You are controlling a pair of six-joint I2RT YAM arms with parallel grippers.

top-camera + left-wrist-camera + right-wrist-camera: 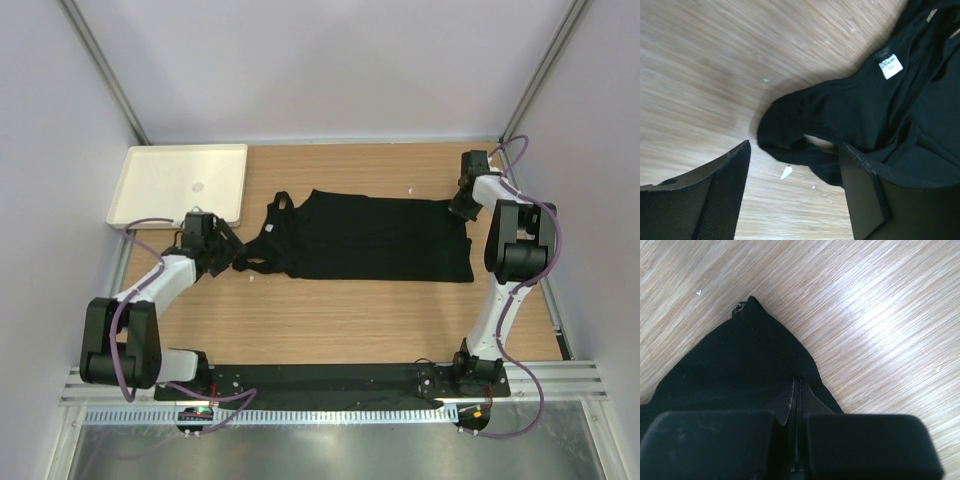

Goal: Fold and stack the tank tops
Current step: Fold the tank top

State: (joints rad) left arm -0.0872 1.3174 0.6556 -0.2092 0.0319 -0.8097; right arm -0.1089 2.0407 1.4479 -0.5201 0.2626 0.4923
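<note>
Top camera overhead; wrist cameras close, sharing tank top (370,238).

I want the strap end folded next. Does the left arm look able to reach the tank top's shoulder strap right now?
Probably yes: the left gripper is open and sits right at the tank top's strap loop, which lies on the table with nothing in between.

The right gripper (796,389), 2 fingers together, seemingly pinches the tank top (740,365) corner on the table (880,315).

Black tank top (370,238) spread flat, straps (278,215) bunched at left
</note>
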